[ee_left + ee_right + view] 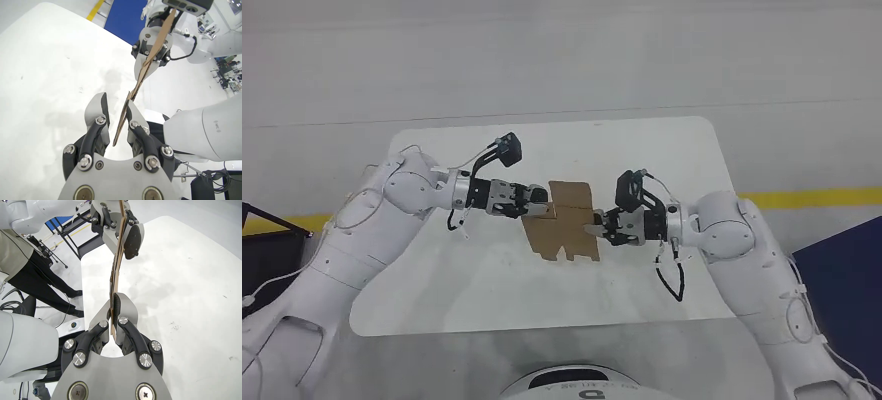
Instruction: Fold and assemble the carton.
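Observation:
A flattened brown carton [562,222] is held roughly flat above the middle of the white table [642,150], between my two grippers. My right gripper [113,303] is shut on one end of the carton [117,262]. The same gripper [145,64] is seen from the left wrist view, clamping the far end. My left gripper [116,98] is open around the other end of the carton [121,123]. The board rests against one finger [132,111] and stands clear of the other. From above, the left gripper [540,200] and the right gripper [598,226] face each other across the board.
A person [37,275] stands just off the table's edge beside a black metal frame [71,237]. A blue panel [122,19] and a yellow floor line [812,197] lie beyond the table. Bare tabletop surrounds the carton.

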{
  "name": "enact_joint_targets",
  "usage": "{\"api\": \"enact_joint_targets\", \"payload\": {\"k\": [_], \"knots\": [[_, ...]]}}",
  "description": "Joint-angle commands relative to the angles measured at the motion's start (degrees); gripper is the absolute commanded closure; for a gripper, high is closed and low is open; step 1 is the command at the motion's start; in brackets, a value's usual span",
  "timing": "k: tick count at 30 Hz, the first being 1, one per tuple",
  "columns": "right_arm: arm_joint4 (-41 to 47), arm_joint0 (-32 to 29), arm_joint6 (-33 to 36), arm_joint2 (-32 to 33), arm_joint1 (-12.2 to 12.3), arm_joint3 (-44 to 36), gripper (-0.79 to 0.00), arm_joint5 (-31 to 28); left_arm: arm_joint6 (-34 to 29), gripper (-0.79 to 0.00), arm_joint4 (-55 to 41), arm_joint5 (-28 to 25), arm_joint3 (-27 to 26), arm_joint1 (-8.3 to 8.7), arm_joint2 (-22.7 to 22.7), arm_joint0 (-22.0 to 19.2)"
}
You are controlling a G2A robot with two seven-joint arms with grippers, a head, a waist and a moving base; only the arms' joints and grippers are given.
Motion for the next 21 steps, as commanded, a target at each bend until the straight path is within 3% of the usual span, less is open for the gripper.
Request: {"api": "enact_joint_targets", "payload": {"k": [1,5,6,7,14,21], "knots": [[0.19,-0.01,-0.17,0.04,0.21,0.03,0.000,-0.02,0.34,-0.237,-0.96,-0.33,0.41,0.39,2.07,-1.28],[0.40,-0.27,-0.45,0.11,0.66,0.04,0.000,-0.15,1.05,-0.175,-2.33,-1.04,1.04,1.10,5.39,-3.34],[0.44,-0.35,-0.54,0.14,0.77,0.02,0.000,-0.15,1.13,-0.025,-2.51,-1.12,1.09,1.29,6.20,-3.79],[0.46,-0.43,-0.67,0.16,0.88,-0.02,0.000,-0.15,1.21,0.000,-2.84,-1.20,1.07,1.47,7.05,-4.16],[-0.91,-0.47,-1.89,-0.29,1.44,-0.25,0.000,0.57,1.94,0.000,-5.24,-1.93,1.46,2.67,12.68,-6.95],[-1.70,-0.02,-3.31,-0.79,1.91,-0.79,0.000,1.18,3.10,0.000,-5.98,-3.09,4.36,3.55,14.44,-9.62]]}}
